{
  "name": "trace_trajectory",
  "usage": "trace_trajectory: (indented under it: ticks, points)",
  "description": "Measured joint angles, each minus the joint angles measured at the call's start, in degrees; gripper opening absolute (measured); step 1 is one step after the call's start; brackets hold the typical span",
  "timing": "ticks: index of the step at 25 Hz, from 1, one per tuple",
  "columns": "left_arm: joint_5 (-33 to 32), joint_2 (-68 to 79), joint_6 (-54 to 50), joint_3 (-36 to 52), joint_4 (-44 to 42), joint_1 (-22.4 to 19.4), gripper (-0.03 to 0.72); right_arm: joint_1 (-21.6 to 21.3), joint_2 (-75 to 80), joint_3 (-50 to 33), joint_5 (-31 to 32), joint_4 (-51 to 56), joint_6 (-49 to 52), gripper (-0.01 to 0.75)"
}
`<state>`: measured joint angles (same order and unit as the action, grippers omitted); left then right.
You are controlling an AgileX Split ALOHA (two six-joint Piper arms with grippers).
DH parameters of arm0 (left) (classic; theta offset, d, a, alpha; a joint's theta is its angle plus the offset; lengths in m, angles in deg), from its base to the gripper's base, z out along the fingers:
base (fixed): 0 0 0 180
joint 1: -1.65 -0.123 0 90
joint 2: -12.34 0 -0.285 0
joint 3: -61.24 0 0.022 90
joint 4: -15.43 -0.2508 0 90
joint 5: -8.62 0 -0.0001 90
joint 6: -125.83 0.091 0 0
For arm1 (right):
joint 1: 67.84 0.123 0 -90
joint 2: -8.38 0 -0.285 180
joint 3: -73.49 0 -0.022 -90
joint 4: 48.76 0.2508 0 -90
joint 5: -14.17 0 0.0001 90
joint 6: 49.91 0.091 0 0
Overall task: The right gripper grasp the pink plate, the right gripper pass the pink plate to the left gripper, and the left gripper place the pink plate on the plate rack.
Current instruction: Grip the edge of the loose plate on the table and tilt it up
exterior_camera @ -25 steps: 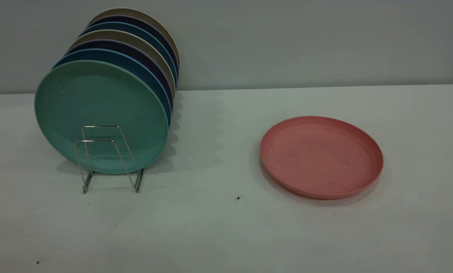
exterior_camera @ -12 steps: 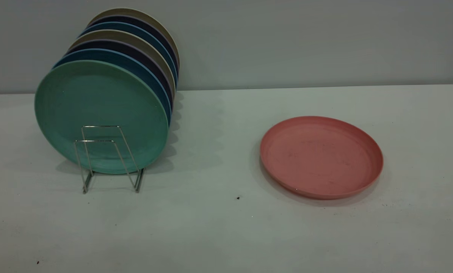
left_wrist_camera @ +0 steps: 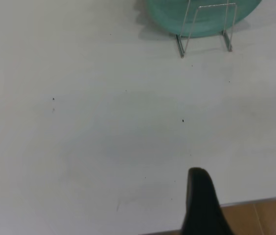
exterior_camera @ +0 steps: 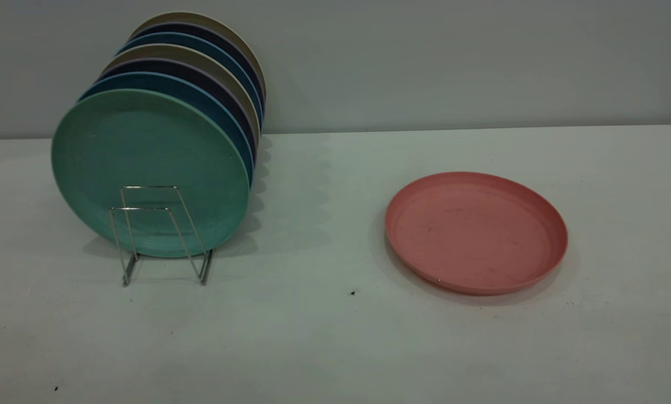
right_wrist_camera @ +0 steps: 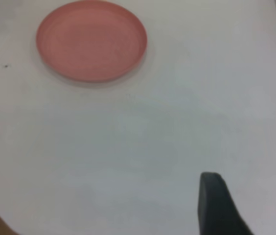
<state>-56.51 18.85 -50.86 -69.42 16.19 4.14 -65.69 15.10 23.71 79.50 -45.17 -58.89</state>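
Observation:
The pink plate [exterior_camera: 475, 233] lies flat on the white table, right of centre; it also shows in the right wrist view [right_wrist_camera: 91, 39], far ahead of my right gripper [right_wrist_camera: 249, 192]. That gripper is open and empty, hovering over bare table. The plate rack [exterior_camera: 144, 209] stands at the left, with its two front wire loops free. It shows in the left wrist view [left_wrist_camera: 180, 46], far from my left gripper [left_wrist_camera: 243, 196]. The left gripper is open and empty above the table's near edge, with only one dark finger [left_wrist_camera: 201, 205] in view. Neither gripper shows in the exterior view.
A teal-green plate [exterior_camera: 144, 157] stands upright at the front of the rack, with several blue, dark and beige plates [exterior_camera: 211, 73] behind it. The grey wall runs along the table's far edge. A wooden floor [left_wrist_camera: 260, 215] shows past the table's near edge.

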Motion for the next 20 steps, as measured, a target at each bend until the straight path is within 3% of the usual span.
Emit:
trace_trajectory:
  ticks: [12,15,20]
  points:
    - [0.1,0.0,0.0,0.0,0.0,0.0,0.497,0.0,0.0,0.0,0.0,0.3,-0.1,0.351]
    - [4.9,0.0,0.0,-1.2,0.1,0.0,0.497,0.0,0.0,0.5,-1.4,0.9,-1.2,0.351]
    - [14.3,6.8,0.0,-2.3,0.9,0.0,0.497,0.0,5.8,1.2,-11.4,3.6,-4.5,0.351]
